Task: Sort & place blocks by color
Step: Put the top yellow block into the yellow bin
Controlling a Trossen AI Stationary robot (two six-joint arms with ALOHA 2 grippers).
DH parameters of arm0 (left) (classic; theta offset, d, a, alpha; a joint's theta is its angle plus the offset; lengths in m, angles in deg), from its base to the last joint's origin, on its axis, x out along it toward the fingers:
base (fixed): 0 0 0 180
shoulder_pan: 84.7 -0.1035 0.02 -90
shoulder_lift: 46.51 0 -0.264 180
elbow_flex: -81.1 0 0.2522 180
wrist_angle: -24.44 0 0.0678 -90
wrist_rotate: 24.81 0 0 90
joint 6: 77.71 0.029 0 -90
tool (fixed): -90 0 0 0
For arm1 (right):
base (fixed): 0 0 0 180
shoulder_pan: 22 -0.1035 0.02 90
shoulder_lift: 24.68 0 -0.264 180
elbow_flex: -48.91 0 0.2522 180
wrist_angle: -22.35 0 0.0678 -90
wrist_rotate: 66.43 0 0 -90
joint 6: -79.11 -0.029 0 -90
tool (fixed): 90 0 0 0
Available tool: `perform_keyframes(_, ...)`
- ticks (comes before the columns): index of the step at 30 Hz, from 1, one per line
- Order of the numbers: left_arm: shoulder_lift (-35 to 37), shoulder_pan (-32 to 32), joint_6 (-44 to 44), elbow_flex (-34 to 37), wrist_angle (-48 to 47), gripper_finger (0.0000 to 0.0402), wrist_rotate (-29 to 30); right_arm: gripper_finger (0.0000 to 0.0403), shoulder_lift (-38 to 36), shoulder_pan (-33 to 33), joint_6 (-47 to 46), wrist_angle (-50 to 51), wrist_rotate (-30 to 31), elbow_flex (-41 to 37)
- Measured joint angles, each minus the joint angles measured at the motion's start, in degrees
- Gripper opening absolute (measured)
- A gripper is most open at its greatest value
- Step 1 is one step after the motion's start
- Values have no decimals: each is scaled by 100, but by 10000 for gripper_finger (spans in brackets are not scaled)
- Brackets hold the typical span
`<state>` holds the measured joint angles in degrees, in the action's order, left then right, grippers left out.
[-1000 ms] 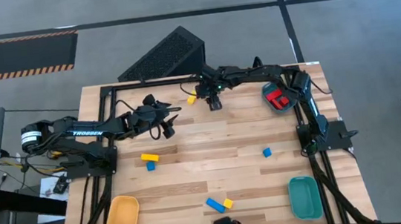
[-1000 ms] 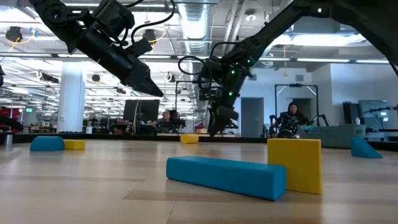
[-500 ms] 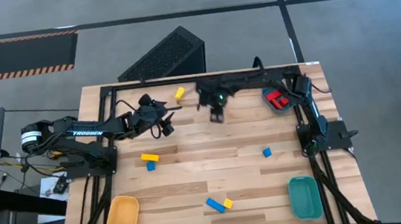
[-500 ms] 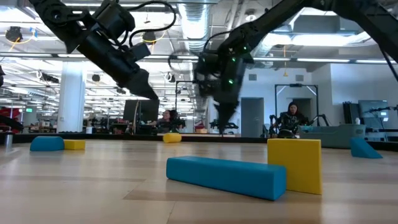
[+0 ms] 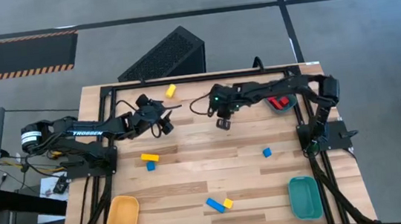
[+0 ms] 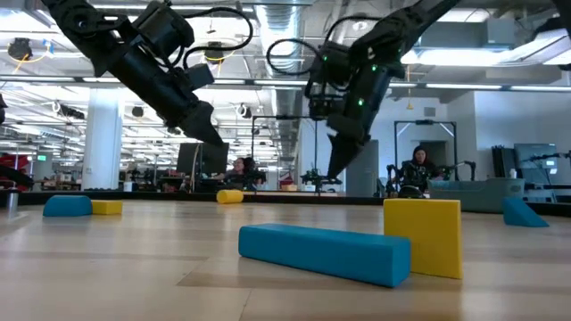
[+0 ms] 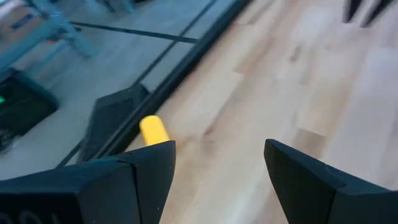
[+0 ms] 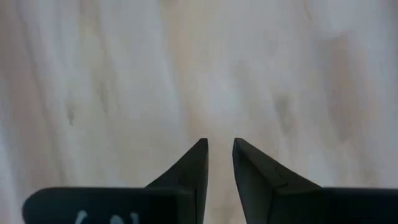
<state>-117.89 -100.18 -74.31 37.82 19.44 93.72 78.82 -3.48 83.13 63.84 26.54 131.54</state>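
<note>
— Wooden table (image 5: 191,165) spreads beneath both arms. Where's the stray yellow block (image 5: 171,90)?

— At the far edge, eleven o'clock from my right gripper (image 5: 222,122); my fingers are nearly together, holding nothing.

— Who's nearer?

— My left gripper (image 5: 165,128), spread and empty: one o'clock, close.

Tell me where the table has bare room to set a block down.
Bare wood lies between the yellow tray and the teal tray, except for the blue bar and its yellow cube. The far edge, under both arms, is crowded.

Bare wood mid-table (image 5: 213,163); blue bar (image 5: 215,205), yellow cube (image 5: 228,203) block near edge.
</note>
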Motion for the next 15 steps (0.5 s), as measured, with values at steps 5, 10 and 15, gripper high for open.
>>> perform_keyframes(5,0,-117,-389,0,-47,235,363,98,-294,-175,-421,16,-4,-14)
perform_keyframes(10,0,-540,-873,0,-183,235,-50,98,-719,-737,-906,-178,-143,-690)
perform_keyframes(15,1,-849,-1211,2,-521,235,-316,98,-1374,-1527,-1771,-1907,-205,-2094)
